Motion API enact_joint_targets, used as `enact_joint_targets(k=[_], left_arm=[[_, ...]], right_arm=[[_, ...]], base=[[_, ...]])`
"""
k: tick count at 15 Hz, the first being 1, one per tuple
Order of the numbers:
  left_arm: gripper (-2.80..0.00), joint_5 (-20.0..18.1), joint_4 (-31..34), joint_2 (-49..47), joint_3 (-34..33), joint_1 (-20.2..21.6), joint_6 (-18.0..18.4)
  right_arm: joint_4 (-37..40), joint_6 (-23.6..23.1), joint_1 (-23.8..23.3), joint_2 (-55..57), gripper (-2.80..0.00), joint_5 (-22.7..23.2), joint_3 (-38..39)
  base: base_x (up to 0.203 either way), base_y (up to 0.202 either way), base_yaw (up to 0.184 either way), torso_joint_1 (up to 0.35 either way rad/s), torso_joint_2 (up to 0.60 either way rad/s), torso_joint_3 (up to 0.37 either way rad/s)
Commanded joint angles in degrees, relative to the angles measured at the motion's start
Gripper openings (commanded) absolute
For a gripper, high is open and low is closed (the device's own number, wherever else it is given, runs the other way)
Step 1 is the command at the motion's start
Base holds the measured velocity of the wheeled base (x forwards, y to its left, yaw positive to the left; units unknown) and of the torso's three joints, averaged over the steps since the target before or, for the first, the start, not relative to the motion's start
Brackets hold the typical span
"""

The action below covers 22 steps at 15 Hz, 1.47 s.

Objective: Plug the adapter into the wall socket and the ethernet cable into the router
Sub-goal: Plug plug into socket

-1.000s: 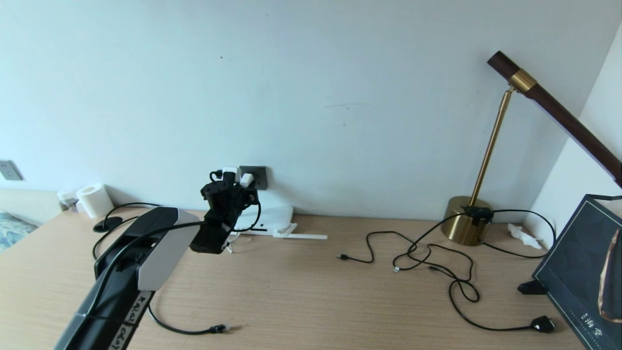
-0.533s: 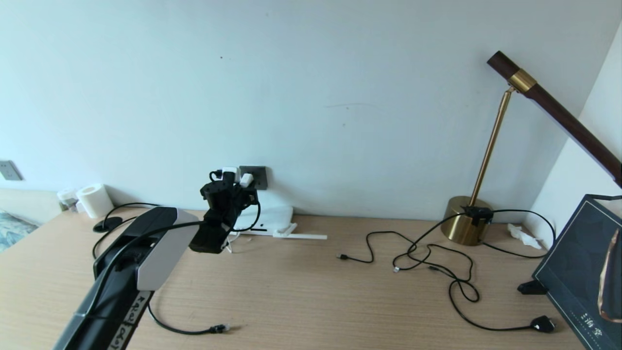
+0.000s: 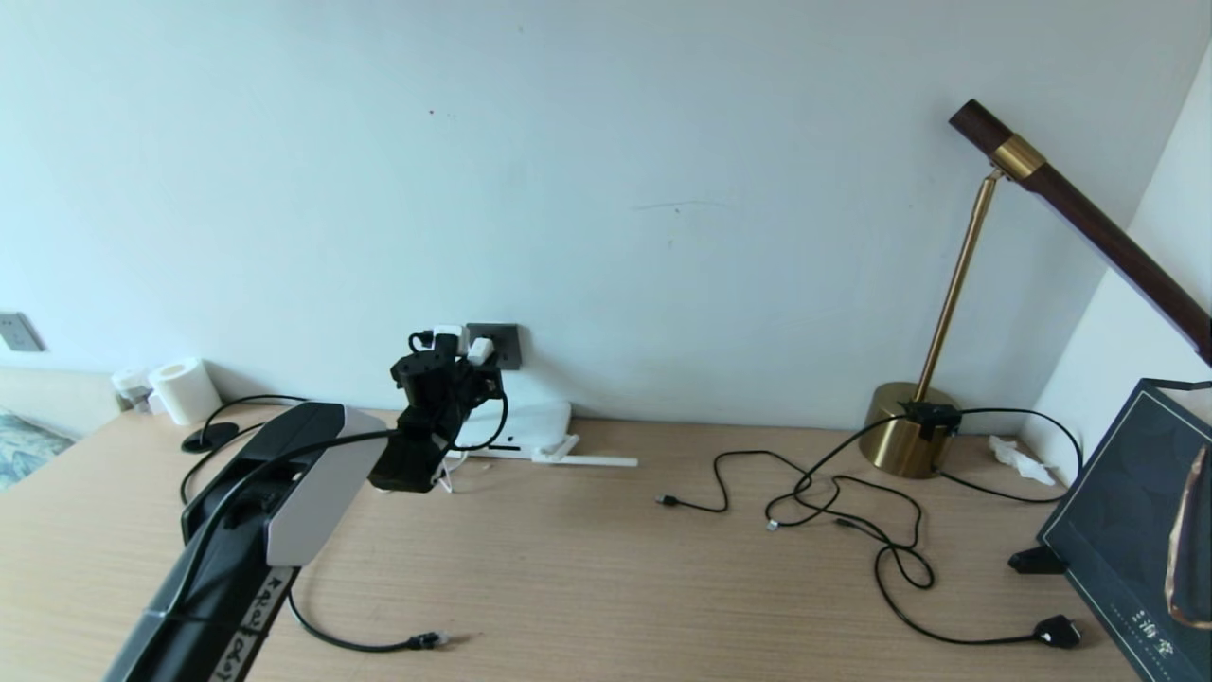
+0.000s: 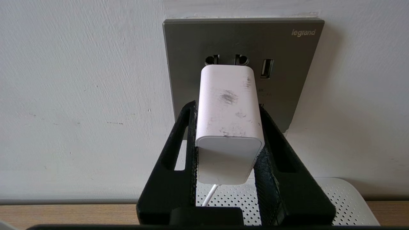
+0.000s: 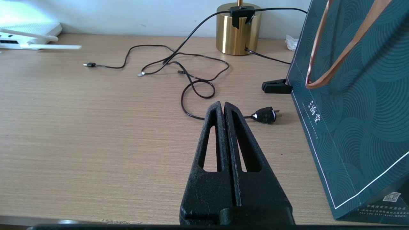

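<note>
The left tool (image 3: 464,365) is held up against the wall socket (image 3: 502,345) with the adapter (image 3: 480,349) clamped between its fingers. Below it, the router (image 3: 530,421) is seen on the bench (image 3: 606,568). The ethernet cable (image 3: 379,646) lies near the front edge, and a brass lamp (image 3: 914,440) is set at the right.

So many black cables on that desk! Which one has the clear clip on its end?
The ethernet cable at the desk's near left edge. Its tip is a clear plastic clip; the thinner black cables farther right end in tiny metal plugs or a chunky black plug.
</note>
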State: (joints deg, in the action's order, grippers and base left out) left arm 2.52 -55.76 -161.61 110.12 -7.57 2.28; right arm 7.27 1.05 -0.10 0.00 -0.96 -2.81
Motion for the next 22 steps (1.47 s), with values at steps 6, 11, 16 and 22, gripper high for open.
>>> enact_joint_targets(k=[6, 11, 16, 22], left_arm=[[-2.8, -0.2, 0.0, -0.1, 0.3, -0.1, 0.0], [-2.8, -0.1, -0.2, -0.1, 0.3, -0.5, -0.1], [-2.8, 0.1, -0.8, 0.6, -0.2, -1.6, -0.1], [-2.8, 0.2, -0.8, 0.6, -0.2, -1.7, -0.1]], right_arm=[[0.0, 0.0, 0.0, 0.0, -2.8, 0.0, 0.0], [0.0, 0.0, 0.0, 0.0, -2.8, 0.0, 0.0], [0.0, 0.0, 0.0, 0.0, -2.8, 0.0, 0.0], [0.0, 0.0, 0.0, 0.0, -2.8, 0.0, 0.0]], base=[[0.0, 0.0, 0.0, 0.0, 0.0, 0.0], [0.0, 0.0, 0.0, 0.0, 0.0, 0.0], [0.0, 0.0, 0.0, 0.0, 0.0, 0.0], [0.0, 0.0, 0.0, 0.0, 0.0, 0.0]])
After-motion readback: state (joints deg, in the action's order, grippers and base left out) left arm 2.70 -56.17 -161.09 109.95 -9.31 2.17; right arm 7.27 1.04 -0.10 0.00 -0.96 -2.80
